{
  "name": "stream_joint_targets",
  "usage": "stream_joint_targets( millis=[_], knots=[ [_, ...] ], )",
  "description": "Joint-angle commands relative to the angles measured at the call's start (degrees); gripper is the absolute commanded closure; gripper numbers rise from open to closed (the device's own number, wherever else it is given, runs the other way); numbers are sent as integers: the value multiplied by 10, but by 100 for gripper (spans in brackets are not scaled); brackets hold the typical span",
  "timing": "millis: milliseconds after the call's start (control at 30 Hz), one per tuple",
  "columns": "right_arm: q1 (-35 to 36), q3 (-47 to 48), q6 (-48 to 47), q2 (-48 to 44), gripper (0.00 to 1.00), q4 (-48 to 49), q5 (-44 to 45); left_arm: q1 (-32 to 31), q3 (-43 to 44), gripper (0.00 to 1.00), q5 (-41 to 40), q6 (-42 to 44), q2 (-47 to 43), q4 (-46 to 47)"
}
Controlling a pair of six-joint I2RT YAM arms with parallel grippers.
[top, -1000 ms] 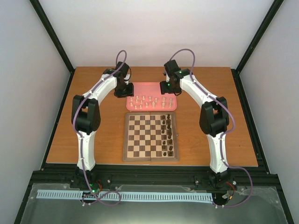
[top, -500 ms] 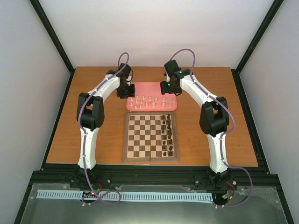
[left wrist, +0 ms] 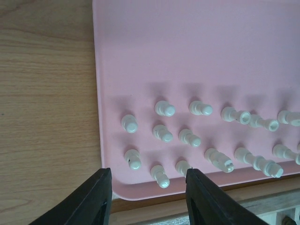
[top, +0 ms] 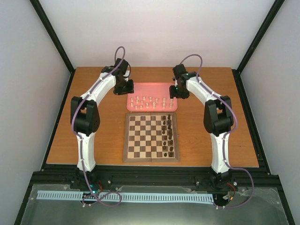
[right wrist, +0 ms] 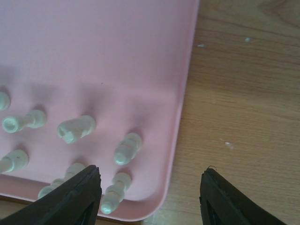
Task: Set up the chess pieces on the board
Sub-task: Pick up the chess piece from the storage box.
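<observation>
Several cream chess pieces stand on a pink tray behind the board. The board holds only dark brown pieces in its two right columns. My left gripper hovers open and empty over the tray's left end; in its wrist view its gripper has one cream piece between its fingers, untouched. My right gripper hovers open and empty over the tray's right edge; in its wrist view its gripper has a cream piece beside its left finger.
The pink tray's left rim and right rim border bare wooden tabletop. Black frame rails run along the table edges.
The right gripper moved right, from over the tray to its right edge. The left arm's elbow shifted and its gripper moved slightly back along the tray's left end.
</observation>
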Motion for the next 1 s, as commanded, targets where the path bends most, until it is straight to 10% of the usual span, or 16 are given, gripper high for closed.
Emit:
stream_joint_targets(
  millis=[0, 967],
  knots=[
    [-4, 12, -4, -14, 42, -5, 7, -2, -2, 54, -3, 13, -18, -9],
    [-1, 77, -14, 56, 48, -43, -41, -2, 53, 0, -44, 24, -19, -31]
  ],
)
